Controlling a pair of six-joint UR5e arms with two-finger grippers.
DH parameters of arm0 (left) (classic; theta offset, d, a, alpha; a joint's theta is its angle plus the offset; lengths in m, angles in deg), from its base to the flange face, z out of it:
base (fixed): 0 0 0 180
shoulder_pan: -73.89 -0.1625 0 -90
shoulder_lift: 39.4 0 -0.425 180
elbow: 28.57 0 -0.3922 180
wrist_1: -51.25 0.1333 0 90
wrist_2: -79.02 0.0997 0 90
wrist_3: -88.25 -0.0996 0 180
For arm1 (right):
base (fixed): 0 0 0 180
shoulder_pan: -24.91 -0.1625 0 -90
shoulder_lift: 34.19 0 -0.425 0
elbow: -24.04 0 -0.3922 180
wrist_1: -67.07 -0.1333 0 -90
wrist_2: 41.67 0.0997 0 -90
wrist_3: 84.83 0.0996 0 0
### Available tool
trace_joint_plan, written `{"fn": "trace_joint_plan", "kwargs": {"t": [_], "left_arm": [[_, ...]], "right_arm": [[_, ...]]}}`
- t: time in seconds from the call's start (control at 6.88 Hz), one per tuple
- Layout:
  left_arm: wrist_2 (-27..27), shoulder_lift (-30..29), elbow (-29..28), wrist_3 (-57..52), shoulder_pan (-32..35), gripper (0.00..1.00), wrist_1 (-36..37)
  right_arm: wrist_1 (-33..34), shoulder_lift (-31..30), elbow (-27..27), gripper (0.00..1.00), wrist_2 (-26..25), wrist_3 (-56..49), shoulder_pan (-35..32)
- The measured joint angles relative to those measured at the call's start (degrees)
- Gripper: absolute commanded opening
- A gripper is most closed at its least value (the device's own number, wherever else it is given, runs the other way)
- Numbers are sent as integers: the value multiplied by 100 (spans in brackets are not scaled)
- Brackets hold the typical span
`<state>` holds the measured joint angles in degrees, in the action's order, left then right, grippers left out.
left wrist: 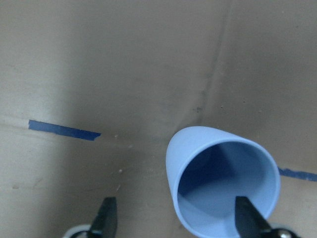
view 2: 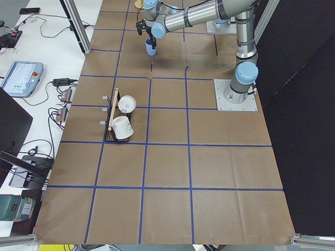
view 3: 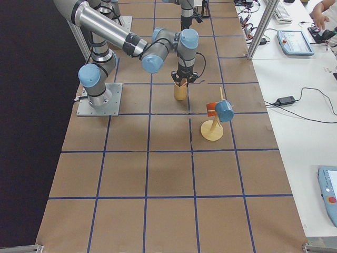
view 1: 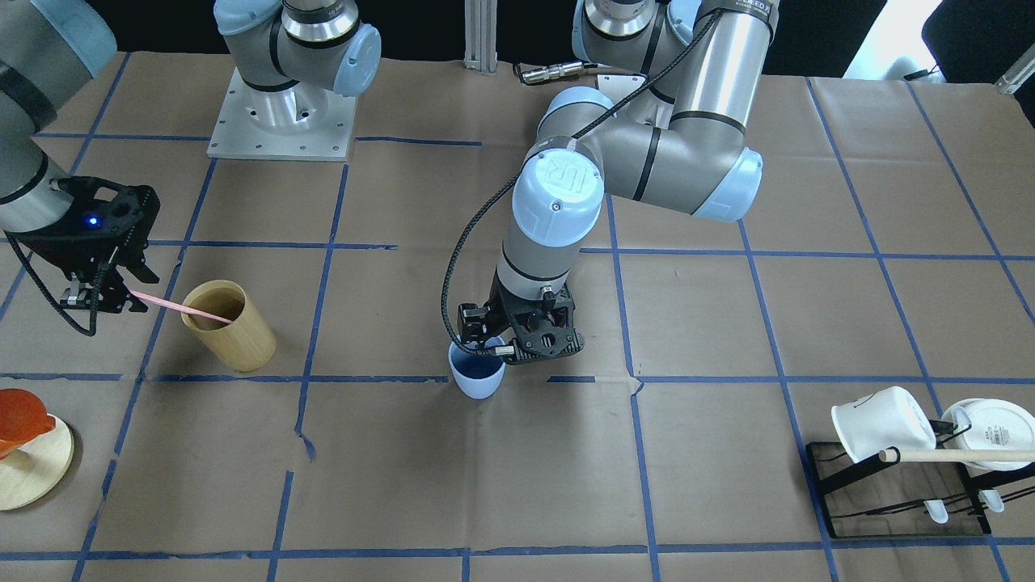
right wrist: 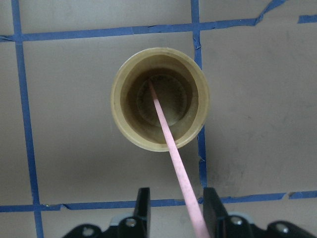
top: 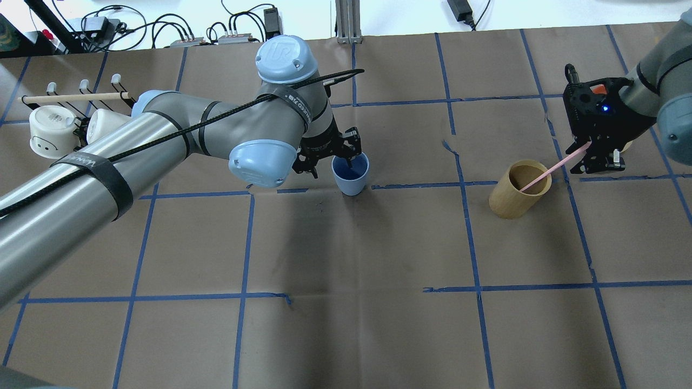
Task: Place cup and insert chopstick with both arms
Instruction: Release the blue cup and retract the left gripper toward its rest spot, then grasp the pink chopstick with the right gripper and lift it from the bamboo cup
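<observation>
Overhead exterior: a brown-paper table [top: 351, 324] crossed by blue tape lines, with both arms over its far half.
Left arm [top: 162, 135]: reaches from the near left edge toward the middle, bends at the elbow, and turns its wrist straight down over the cup.
Right arm [top: 657, 81]: enters from the far right edge with its wrist angled down toward the bamboo cup.
Left gripper [top: 331, 168]: jaws wide apart and straddling the cup's wall, with one finger outside and well clear of it and the other over the cup's mouth.
Right gripper [right wrist: 177, 206]: jaws partly drawn in on either side of the chopstick, with a gap showing on both sides.
Bamboo cup [top: 511, 197]: stands upright on the right, just near of the right gripper.
Cup [top: 351, 173]: light blue, upright on the table near the middle, on a tape line.
Chopstick [top: 551, 168]: pale pink and tilted, with its lower end on the bamboo cup's floor, leaning across the rim, and its upper end between the right gripper's fingers.
</observation>
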<state>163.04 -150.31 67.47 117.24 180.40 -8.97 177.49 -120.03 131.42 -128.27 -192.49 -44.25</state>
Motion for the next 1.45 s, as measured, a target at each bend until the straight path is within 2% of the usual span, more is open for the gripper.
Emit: {"fn": "trace_joint_plan", "kwargs": {"t": [0.15, 0.44, 0.73, 1.16, 1.45], "left_arm": [[0, 307, -97, -371, -93, 99, -478], [-13, 1046, -503, -1502, -570, 99, -1909], [-17, 1635, -753, -2358, -1121, 100, -2768], [138, 2215, -595, -2807, -1918, 100, -3285], [237, 2267, -537, -2796, -1984, 99, -3353]], "right_arm": [[4, -3, -7, 30, 2, 5, -1], [0, -25, -55, 29, -8, 2, -1], [-2, -62, -74, 23, -18, 6, -1], [-2, -48, -67, 12, -8, 7, -1], [-4, -47, -69, 8, 2, 15, -1]]}}
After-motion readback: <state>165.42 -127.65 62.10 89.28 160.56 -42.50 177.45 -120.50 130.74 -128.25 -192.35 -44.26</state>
